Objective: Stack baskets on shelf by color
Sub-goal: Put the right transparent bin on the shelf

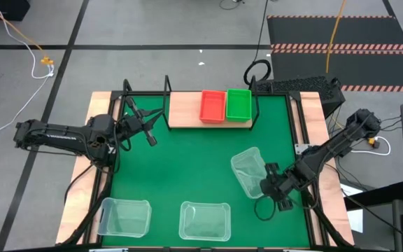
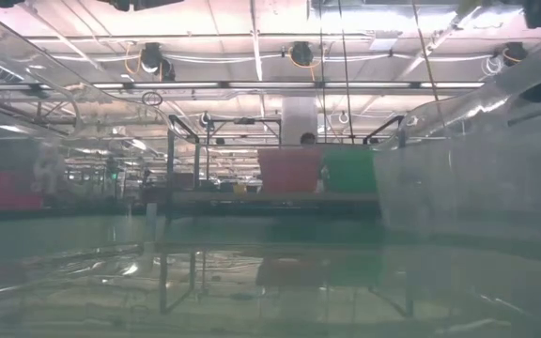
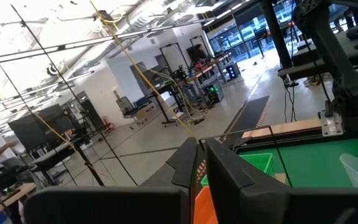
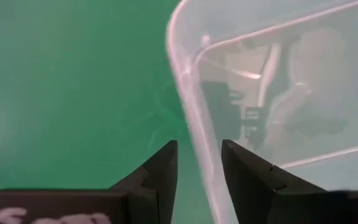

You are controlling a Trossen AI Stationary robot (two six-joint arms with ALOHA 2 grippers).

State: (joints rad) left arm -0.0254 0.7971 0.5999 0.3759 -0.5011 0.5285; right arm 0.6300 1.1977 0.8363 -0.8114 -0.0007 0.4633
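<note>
Clear plastic flexes: your right gripper (image 4: 199, 163) is about to pinch the tilted clear basket (image 1: 247, 170) by one thin wall, so it could slip or swing.

The surface (image 1: 187, 168) was covered by a green mat with light wood showing along its left and right edges. At its far edge stood the shelf (image 1: 184, 110), a light-wood board in a thin black frame. On the right half of the shelf sat a red-orange basket (image 1: 213, 106) and a green basket (image 1: 238, 103), side by side and touching. Two clear baskets lay flat on the mat along the near edge, one (image 1: 124, 216) at the left corner, the other (image 1: 204, 220) near the middle. A third clear basket (image 1: 248, 171) was tilted over the mat's right side.
</note>
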